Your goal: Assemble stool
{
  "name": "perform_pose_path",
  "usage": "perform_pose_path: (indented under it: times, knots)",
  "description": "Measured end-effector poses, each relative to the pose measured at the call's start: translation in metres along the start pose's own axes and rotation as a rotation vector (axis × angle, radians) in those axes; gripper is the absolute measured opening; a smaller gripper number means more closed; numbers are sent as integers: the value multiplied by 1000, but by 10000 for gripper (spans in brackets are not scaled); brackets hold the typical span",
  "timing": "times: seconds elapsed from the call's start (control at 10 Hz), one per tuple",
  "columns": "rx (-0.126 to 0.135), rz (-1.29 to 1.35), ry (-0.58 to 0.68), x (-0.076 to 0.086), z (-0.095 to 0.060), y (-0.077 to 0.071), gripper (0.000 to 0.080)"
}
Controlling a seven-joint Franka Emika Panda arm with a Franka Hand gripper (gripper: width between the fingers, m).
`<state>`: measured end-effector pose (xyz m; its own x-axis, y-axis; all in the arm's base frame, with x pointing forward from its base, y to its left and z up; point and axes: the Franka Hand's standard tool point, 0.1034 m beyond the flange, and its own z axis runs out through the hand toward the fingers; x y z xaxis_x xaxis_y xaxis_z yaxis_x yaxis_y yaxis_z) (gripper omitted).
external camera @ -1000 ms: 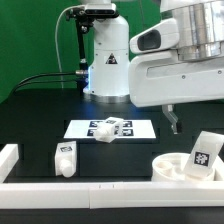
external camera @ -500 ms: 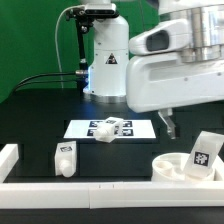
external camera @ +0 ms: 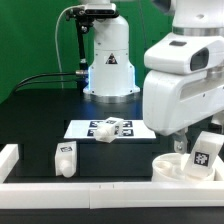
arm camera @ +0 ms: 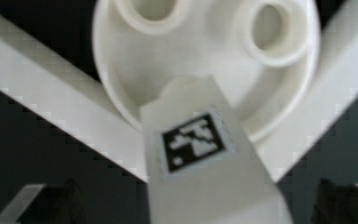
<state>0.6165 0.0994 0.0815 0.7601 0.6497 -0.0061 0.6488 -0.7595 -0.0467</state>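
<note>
The round white seat (external camera: 172,167) lies at the exterior view's right, against the front rail. A tagged white leg (external camera: 203,155) leans on its far right edge. A second leg (external camera: 66,158) lies at the left, and a third leg (external camera: 110,127) lies on the marker board (external camera: 78,129). My gripper (external camera: 184,146) hangs low just above the seat and beside the leaning leg, mostly hidden by the arm. In the wrist view the gripper (arm camera: 202,205) is open, with its dark fingers (arm camera: 48,202) wide on either side of the tagged leg (arm camera: 197,140). The seat (arm camera: 211,60) with its holes lies beyond.
A long white rail (external camera: 90,189) runs along the front edge, with a side rail running back at the left. The robot base (external camera: 108,60) stands behind the marker board. In the wrist view the rail (arm camera: 43,85) crosses behind the leg.
The arm has come down, and now hangs over the seat and the leaning leg. The parts have not moved.
</note>
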Motion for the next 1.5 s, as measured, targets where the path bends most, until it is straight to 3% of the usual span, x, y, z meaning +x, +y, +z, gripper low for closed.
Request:
perform_pose_path:
  times: [0.2, 0.4, 0.5, 0.7, 1.1, 1.2, 1.5]
  knots:
    - [-5, -11, -5, -1, 3, 1, 649]
    - [-4, 18, -6, -2, 3, 1, 399]
    - [-4, 60, -6, -2, 3, 1, 333]
    - [-4, 169, -6, -2, 3, 1, 333]
    - [-24, 871, 55, 4, 3, -5, 333]
    - [-2, 1035, 61, 2, 3, -2, 334]
    - [4, 1212, 61, 0, 3, -1, 334]
